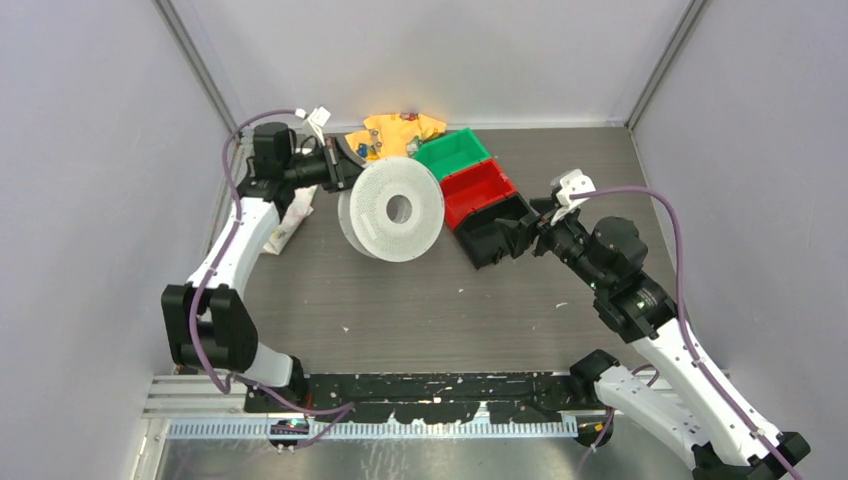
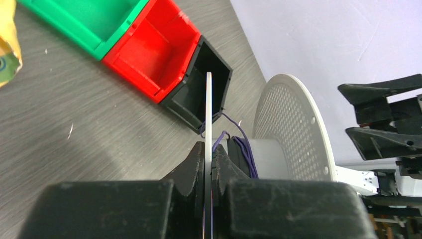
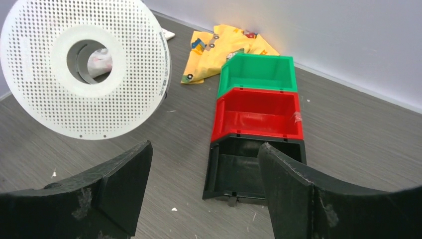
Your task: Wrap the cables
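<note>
The left tool was clamped on the thin edge of one plate of the white spool. It came at the spool from about 10 o'clock. I think it held the plate that way so the spool would stay up in the air, clear of the tabletop.

The cable was a thin purple thread. Some of it lay in turns on the middle drum of the spool, between the two plates. One loose loop stuck out past the held plate, close to the left tool's tips. Where its end went, I could not tell.

The right tool had its two parts wide apart and held nothing. It hung at about 3 o'clock from the spool, just over the black bin. It looked ready to reach for the loose cable, but that is only a guess.

The red bin and the green bin sat in a row behind the black one. A yellow cloth lay at 12 o'clock, behind the spool.
</note>
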You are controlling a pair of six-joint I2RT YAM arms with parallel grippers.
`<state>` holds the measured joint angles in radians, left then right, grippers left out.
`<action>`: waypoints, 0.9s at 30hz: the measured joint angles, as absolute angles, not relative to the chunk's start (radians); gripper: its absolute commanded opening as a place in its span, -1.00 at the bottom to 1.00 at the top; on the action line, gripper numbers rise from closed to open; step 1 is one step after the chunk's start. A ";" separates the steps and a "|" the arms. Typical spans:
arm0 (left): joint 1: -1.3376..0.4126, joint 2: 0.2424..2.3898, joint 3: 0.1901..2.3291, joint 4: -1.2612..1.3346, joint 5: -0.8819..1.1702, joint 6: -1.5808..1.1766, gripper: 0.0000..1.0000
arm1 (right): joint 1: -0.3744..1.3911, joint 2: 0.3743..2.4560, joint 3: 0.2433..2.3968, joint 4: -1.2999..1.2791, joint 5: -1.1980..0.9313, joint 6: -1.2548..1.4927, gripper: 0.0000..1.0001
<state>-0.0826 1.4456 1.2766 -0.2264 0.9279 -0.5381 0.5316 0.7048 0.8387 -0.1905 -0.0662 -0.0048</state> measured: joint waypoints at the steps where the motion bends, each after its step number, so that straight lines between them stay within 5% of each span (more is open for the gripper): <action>1: -0.082 1.459 1.258 -0.207 0.928 -0.543 -0.99 | 0.532 0.706 0.836 -0.191 -0.059 -0.005 0.66; 27: -0.080 1.868 1.147 -0.054 0.859 -0.573 -0.98 | 0.530 0.803 0.818 -0.214 -0.019 -0.004 0.68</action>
